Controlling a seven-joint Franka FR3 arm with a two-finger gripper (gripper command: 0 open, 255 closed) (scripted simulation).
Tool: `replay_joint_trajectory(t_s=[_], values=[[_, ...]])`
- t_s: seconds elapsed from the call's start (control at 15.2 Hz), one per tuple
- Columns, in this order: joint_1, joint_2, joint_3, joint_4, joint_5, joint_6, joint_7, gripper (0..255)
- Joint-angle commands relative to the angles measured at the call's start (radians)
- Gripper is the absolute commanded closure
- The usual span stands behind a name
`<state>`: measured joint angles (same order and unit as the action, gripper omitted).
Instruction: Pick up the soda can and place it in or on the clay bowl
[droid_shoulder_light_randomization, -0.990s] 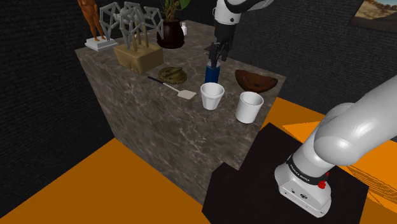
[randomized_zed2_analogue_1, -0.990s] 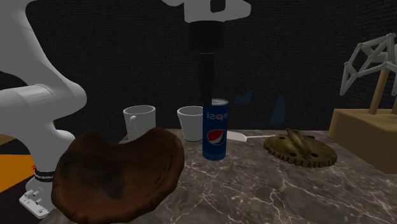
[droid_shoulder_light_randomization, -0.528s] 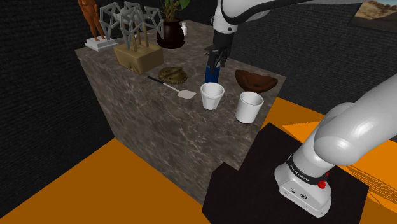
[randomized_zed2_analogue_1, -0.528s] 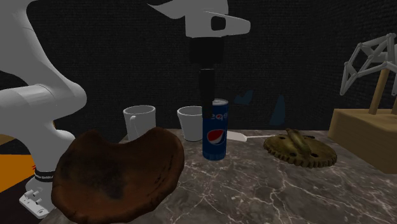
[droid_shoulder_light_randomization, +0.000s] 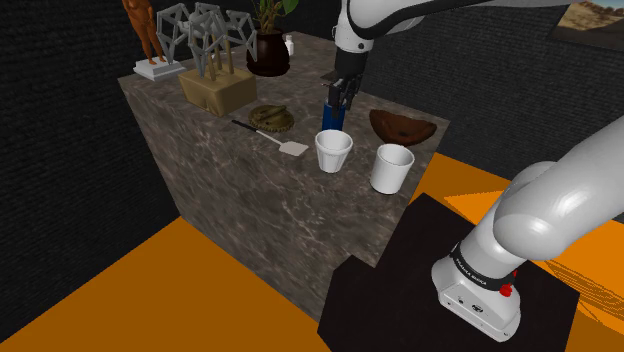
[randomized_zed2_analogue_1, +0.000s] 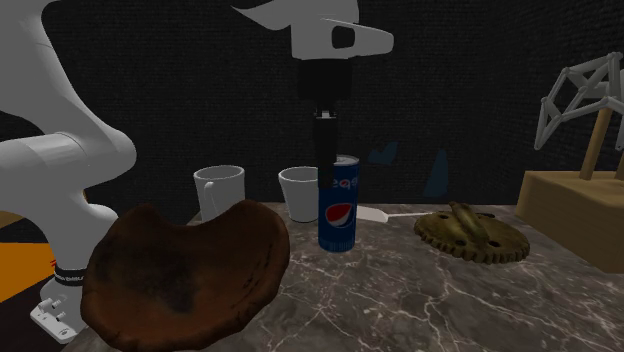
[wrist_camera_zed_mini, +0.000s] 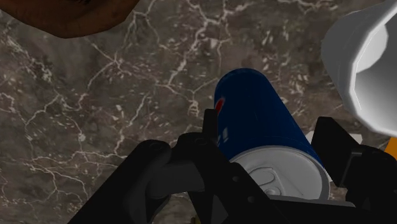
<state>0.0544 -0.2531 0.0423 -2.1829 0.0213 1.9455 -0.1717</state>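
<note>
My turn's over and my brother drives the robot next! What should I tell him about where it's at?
All-black gripper: right at the top of the blue Pepsi soda can; whether it grips it cannot be told.
Can: upright on the dark marbled counter, not lifted.
Rough brown clay bowl: on the counter, apart from the can, empty.
Done: the approach.
Left: check the grip, lift, set the can in the bowl.

Dim overall; walls (droid_shoulder_light_randomization: 60, 120) near black. Light flat, diffuse on the counter (droid_shoulder_light_randomization: 250, 190). Shoulder view: orange floor (droid_shoulder_light_randomization: 120, 290) brightest at 3 to 4 o'clock, white arm (droid_shoulder_light_randomization: 540, 215) bright at 4 o'clock. Soft sheen on the can (wrist_camera_zed_mini: 254, 121) lid.
</note>
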Motion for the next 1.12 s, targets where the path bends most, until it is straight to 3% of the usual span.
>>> replay_joint_trajectory(t_s=[0.0,0.46,1.06], values=[[0.000,0.000,0.000,0.000,0.000,0.000,0.000,255],[0.000,0.000,0.000,0.000,0.000,0.000,0.000,255],[0.000,-0.013,-0.001,0.109,-0.001,-0.121,0.001,255]])
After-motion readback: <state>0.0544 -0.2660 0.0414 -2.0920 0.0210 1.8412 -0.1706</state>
